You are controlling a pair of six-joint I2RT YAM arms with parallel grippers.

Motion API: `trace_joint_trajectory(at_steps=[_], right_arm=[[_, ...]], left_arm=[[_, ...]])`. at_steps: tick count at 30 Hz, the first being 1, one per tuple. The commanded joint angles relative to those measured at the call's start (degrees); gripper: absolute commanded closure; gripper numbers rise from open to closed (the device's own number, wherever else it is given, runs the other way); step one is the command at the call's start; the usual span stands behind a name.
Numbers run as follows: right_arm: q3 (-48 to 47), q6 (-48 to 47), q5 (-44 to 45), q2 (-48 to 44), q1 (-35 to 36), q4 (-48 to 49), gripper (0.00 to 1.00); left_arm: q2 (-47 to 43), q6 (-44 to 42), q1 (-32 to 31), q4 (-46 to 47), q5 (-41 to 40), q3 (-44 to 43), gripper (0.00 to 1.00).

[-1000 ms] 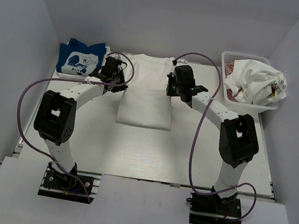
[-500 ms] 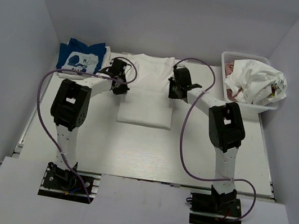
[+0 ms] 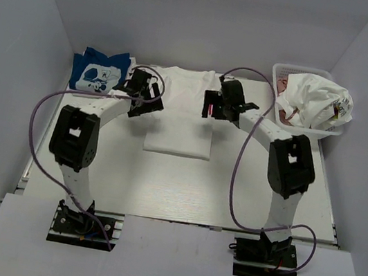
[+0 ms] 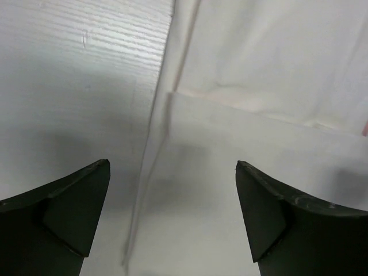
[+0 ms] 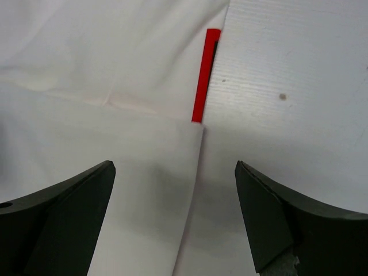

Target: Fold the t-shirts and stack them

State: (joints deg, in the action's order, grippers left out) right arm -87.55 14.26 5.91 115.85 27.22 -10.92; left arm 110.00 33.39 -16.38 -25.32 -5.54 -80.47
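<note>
A white t-shirt (image 3: 181, 120) lies flat at the middle back of the table (image 3: 163, 184), its lower part folded up into a neat rectangle. My left gripper (image 3: 143, 98) hovers open over the shirt's left edge (image 4: 167, 115), holding nothing. Over the right edge (image 5: 198, 149), my right gripper (image 3: 211, 107) is open too, and a red strip (image 5: 204, 75) peeks out from under the fold there. In the wrist views, the left gripper (image 4: 171, 167) and right gripper (image 5: 174, 165) each straddle a folded edge without touching it. A folded blue t-shirt (image 3: 98, 72) with a white graphic rests at the back left.
A white lattice basket (image 3: 279, 70) at the back right holds crumpled white t-shirts (image 3: 317, 96). Grey walls enclose the table on three sides. Purple cables loop from both arms over the table.
Both grippers have gone from shut to open, letting go of the white t-shirt's folded edges. The shirt lies as it did.
</note>
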Motion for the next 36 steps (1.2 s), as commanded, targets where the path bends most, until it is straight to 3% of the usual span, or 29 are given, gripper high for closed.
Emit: trace_joint_trajectory(at_steps=[1, 7, 10, 13, 19, 21, 22, 28, 29, 32, 33, 35, 36], right_arm=[[7.01, 3.04, -4.14, -10.09, 0.29, 0.46, 0.10], [27.15, 9.81, -10.74, -22.24, 0.20, 5.02, 0.10], [34.79, 12.54, -13.20, -27.16, 0.29, 7.49, 0.10], [38.58, 12.72, -15.05, -28.40, 0.29, 9.77, 0.10], [37.01, 12.29, -19.53, -23.57, 0.37, 8.54, 0.10], [36.92, 12.19, -19.10, -22.78, 0.55, 8.19, 0.10], [36.92, 12.19, -18.92, -22.08, 0.46, 8.19, 0.10], [36.66, 12.90, -19.19, -19.27, 0.81, 7.23, 0.10], [36.40, 12.90, -18.92, -18.74, 0.73, 7.23, 0.10], [35.87, 12.90, -19.79, -17.25, 0.90, 7.14, 0.23], [35.78, 13.33, -20.06, -17.07, 0.90, 7.31, 0.37], [35.69, 13.60, -20.59, -16.89, 0.99, 7.49, 0.53], [35.95, 13.60, -20.50, -16.97, 1.08, 7.66, 0.67]], left_arm=[[-11.80, 1.06, -0.84, -0.08, 1.58, 5.83, 0.00], [-25.59, 3.88, -0.84, 1.67, 4.47, 22.00, 0.00], [-27.99, 4.41, -0.84, 3.78, 8.07, 27.89, 0.00], [-27.99, 4.41, -0.84, 6.42, 10.46, 30.63, 0.00], [-23.33, 4.41, -0.84, 7.21, 12.22, 31.86, 0.00], [-22.63, 4.41, -0.84, 8.09, 12.74, 32.57, 0.04], [-21.67, 4.41, -0.84, 8.09, 12.75, 32.57, 0.12], [-18.69, 4.41, -0.84, 10.73, 14.94, 34.41, 0.33], [-18.15, 4.41, -0.84, 10.73, 14.95, 34.41, 0.42], [-16.83, 4.41, -0.84, 11.25, 16.26, 34.41, 0.60], [-16.31, 4.41, -0.84, 11.26, 16.26, 34.41, 0.65], [-16.30, 4.41, -0.84, 11.26, 16.79, 34.41, 0.74], [-16.30, 4.41, -0.84, 11.26, 16.79, 34.41, 0.81]])
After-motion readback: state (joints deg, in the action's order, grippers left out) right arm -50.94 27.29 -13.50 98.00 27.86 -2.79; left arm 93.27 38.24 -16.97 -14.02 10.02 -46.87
